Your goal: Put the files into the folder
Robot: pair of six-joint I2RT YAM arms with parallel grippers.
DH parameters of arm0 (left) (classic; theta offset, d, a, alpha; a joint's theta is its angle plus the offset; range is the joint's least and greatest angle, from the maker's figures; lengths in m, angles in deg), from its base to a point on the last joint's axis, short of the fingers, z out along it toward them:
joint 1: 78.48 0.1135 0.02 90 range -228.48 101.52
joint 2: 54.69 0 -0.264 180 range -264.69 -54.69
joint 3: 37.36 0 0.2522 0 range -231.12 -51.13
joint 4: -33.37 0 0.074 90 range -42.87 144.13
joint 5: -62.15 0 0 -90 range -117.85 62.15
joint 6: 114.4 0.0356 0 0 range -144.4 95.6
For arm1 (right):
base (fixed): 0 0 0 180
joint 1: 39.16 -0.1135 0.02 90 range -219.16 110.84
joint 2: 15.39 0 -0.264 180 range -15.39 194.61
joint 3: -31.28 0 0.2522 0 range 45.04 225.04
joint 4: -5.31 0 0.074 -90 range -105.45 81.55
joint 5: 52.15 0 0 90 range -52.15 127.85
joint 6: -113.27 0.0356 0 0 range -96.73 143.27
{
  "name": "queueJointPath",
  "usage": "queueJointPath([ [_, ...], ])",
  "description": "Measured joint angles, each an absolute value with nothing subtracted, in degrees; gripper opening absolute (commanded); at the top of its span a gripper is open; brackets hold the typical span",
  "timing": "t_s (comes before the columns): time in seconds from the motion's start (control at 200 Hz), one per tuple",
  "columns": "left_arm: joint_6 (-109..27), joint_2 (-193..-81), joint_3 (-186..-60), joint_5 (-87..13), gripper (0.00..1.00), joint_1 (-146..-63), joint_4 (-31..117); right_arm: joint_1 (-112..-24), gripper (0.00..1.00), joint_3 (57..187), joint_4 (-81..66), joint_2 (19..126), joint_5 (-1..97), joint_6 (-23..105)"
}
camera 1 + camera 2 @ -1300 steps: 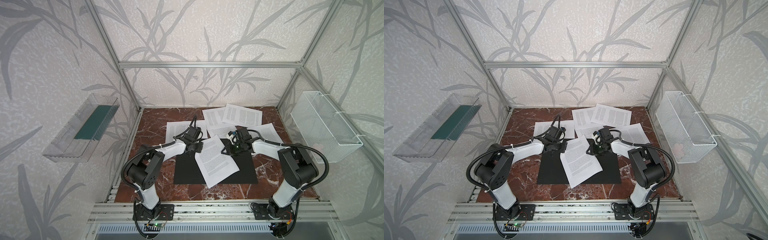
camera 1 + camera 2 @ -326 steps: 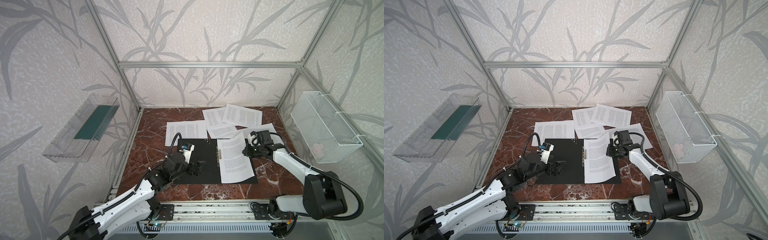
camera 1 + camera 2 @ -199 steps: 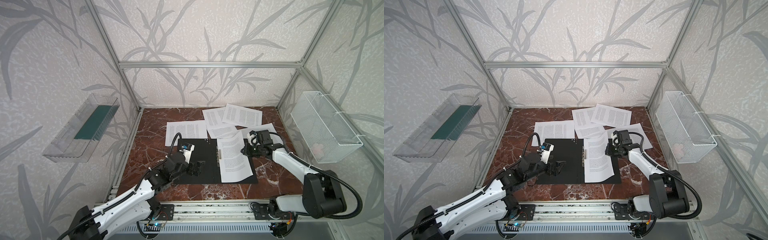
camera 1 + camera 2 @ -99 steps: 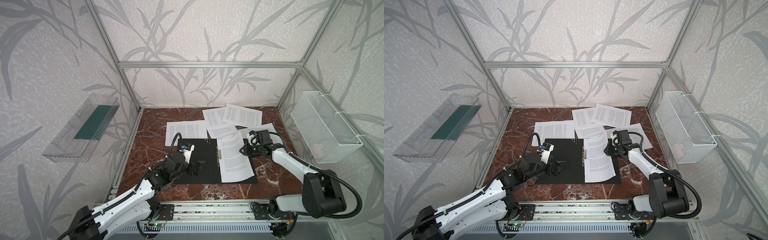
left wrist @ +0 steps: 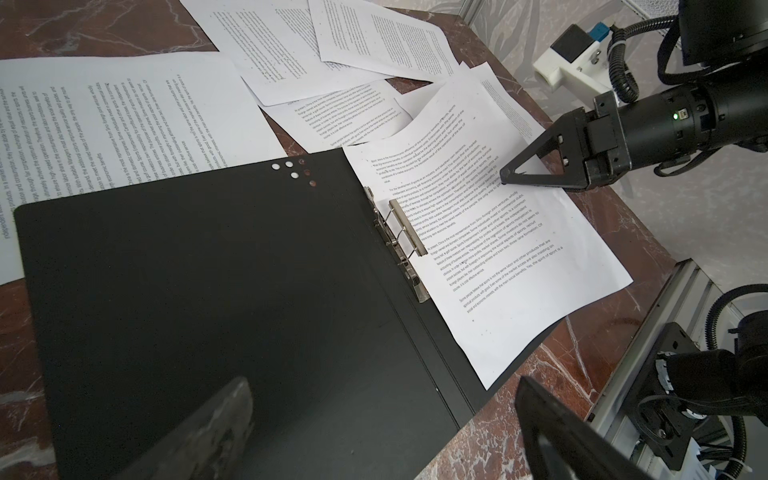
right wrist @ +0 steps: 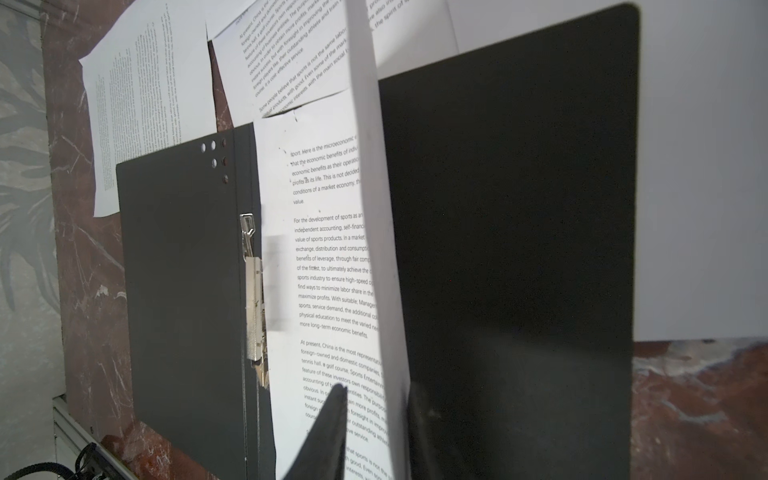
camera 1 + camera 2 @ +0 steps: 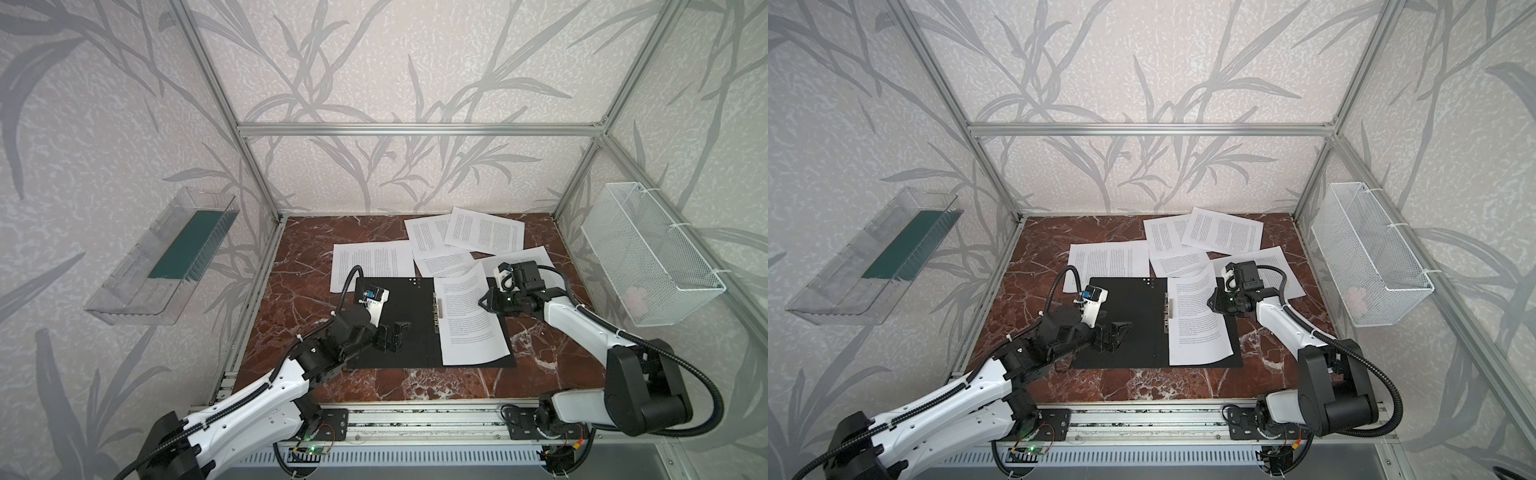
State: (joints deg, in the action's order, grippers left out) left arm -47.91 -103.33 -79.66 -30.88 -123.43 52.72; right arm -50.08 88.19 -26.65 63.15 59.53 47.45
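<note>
Starting at your right end effector [image 7: 484,302] [image 6: 376,399], you see its jaws standing slightly apart, with the raised right edge of one sheet [image 7: 469,316] [image 6: 320,249] running between them. In the right wrist view the gap looks wider than the paper, so nothing is clamped. That sheet lies on the right half of the open folder [image 7: 407,307] [image 5: 208,291]. Its left edge is just beside the metal clip [image 7: 437,309] [image 5: 405,232] at the spine, its right edge curls up, and its far end reaches past the folder's far edge. Your left end effector [image 7: 395,334] [image 7: 1119,332] hangs over the bare black left half of the folder, jaws spread wide and empty. Five more files [image 7: 484,230] lie flat on the red marble desk [image 7: 303,299] behind the folder. Several of them overlap, and the leftmost is partly tucked under the folder's far left corner.
</note>
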Motion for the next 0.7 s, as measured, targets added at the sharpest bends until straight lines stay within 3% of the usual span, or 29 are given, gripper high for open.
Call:
queueJointPath([
  [0.47,-47.91,-103.81,-79.66,-30.88,0.99,-123.43,52.7,-50.32,0.29,87.54,-26.58,63.15,59.53,47.67],
  [0.58,-47.91,-103.81,-79.66,-30.88,0.99,-123.43,52.72,-50.32,0.34,87.54,-26.6,63.15,59.44,47.71],
  [0.7,-47.91,-103.81,-79.66,-30.86,0.99,-123.43,52.7,-50.32,0.48,87.54,-26.58,63.15,59.39,48.02],
])
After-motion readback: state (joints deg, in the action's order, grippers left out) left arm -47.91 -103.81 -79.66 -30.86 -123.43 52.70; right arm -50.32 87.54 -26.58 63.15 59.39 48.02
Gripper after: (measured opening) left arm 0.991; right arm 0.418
